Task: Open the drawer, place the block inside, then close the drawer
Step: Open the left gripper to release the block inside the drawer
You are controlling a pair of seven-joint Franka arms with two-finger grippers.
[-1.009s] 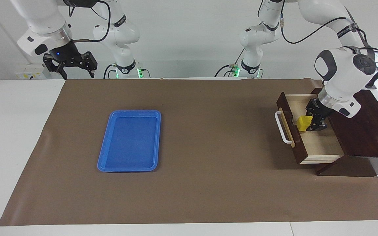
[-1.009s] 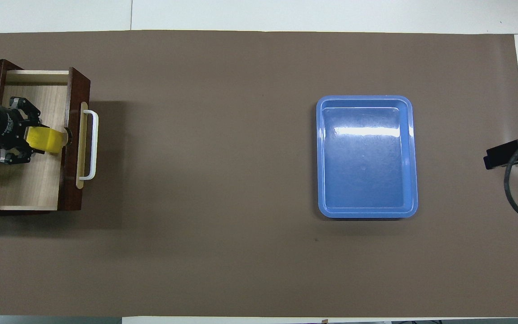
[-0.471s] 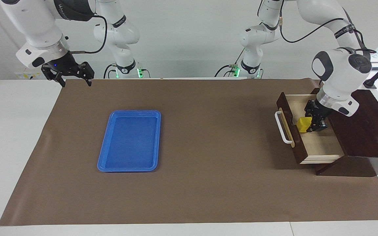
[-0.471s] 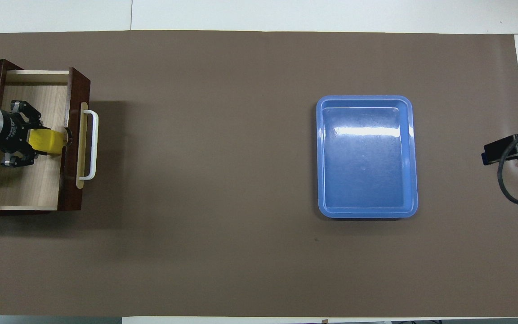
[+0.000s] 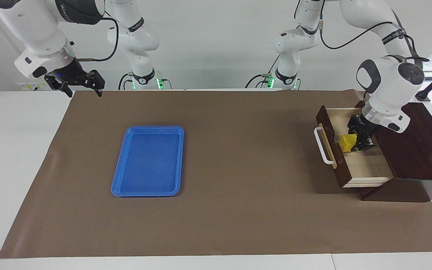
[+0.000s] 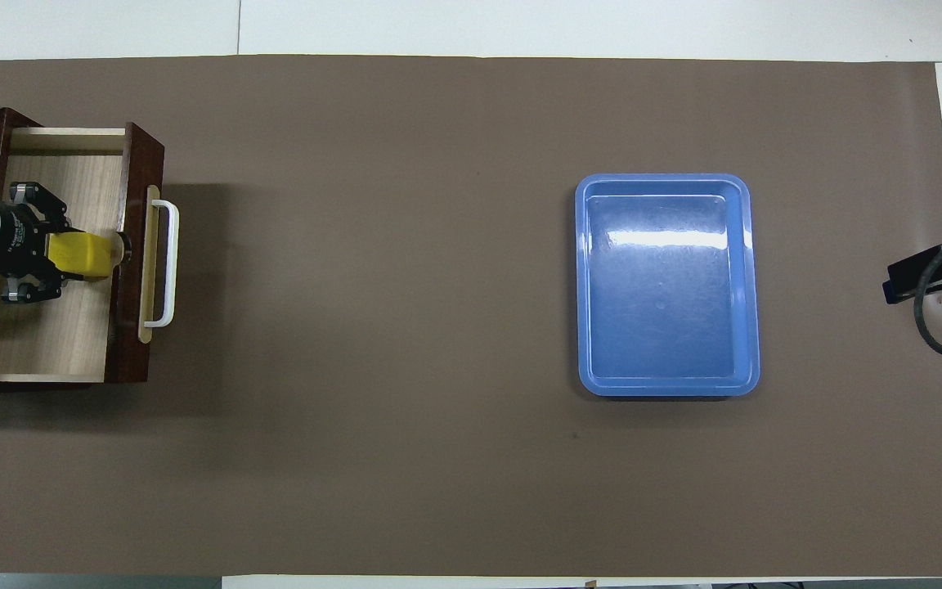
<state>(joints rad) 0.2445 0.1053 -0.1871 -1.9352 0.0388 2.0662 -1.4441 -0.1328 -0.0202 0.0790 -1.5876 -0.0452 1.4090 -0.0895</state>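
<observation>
- The right gripper (image 5: 81, 90), black and two-fingered on its white arm, waits in the air over the edge of the brown mat at the right arm's end, fingers spread, holding nothing.
- The flat blue plastic tray (image 5: 120, 165) lies empty on the mat nearby; it plays no part.
- The dark brown wooden drawer (image 5: 366, 165) stands pulled out of its dark wooden box (image 5: 418, 150) at the left arm's end, its white bar handle (image 5: 323, 145) facing the tray. Its long axis runs from nearer the robots to farther.
- The left gripper (image 5: 353, 141) is clamped on the small bright yellow cube (image 5: 347, 142) inside the drawer, close behind its front panel; whether the cube touches the pale floor cannot be told.
- Risk: a release from height could let the cube bounce or tip; a careless lift-out could catch the front panel and drag the drawer.
</observation>
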